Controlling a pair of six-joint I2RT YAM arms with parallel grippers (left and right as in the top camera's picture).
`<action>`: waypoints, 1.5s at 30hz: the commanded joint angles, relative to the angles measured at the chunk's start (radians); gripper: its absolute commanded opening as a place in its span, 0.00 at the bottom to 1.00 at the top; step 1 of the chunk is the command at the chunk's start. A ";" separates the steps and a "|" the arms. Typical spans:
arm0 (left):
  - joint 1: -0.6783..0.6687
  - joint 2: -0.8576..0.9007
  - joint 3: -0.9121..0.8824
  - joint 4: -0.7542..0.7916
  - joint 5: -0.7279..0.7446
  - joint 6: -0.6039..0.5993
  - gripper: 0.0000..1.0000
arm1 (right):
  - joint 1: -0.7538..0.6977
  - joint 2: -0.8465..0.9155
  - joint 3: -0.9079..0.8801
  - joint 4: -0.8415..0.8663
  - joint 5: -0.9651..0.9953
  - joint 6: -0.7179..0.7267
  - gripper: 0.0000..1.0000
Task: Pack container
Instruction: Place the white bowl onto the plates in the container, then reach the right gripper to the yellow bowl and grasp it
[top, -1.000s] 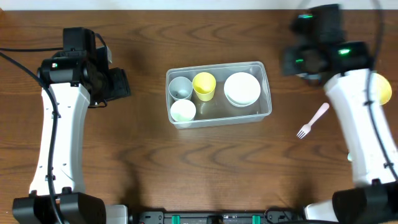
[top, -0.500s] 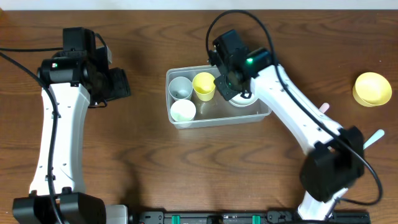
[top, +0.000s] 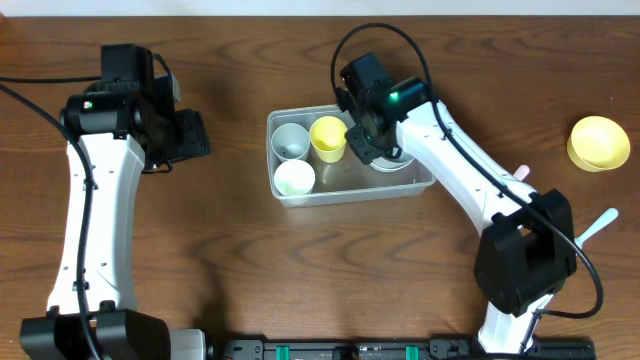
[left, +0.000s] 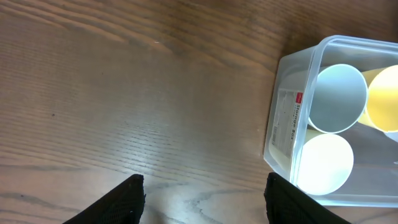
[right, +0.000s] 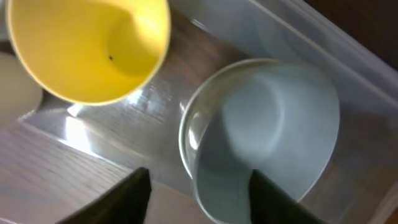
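Note:
The clear container (top: 352, 180) sits mid-table and holds a grey cup (top: 291, 140), a yellow cup (top: 328, 136), a white cup (top: 294, 178) and stacked white bowls (top: 396, 160). My right gripper (top: 374, 143) hangs over those bowls inside the bin. In the right wrist view it (right: 199, 199) is open, its fingers either side of the lower edge of a pale, blurred bowl (right: 267, 124) lying in the stack, beside the yellow cup (right: 87, 43). My left gripper (top: 196, 134) is open and empty over bare wood left of the container (left: 287, 124).
A yellow bowl (top: 599, 143) rests upright at the far right. A pink fork (top: 520, 173) shows just past my right arm, and a white utensil (top: 600, 224) lies by the right edge. Cables trail from both arms.
My right arm swung from the far right over to the container, uncovering the yellow bowl. Its jaws were shut and now stand apart over the white bowls. The left arm has not moved.

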 joint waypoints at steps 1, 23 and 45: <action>0.003 0.007 -0.002 -0.004 -0.001 0.009 0.63 | -0.009 0.002 0.003 -0.001 0.013 0.002 0.55; 0.003 0.007 -0.002 -0.012 -0.001 0.009 0.63 | -0.554 -0.263 0.048 -0.009 0.037 0.291 0.65; 0.003 0.007 -0.002 -0.019 -0.001 0.009 0.63 | -1.036 0.163 0.048 0.067 -0.076 0.196 0.74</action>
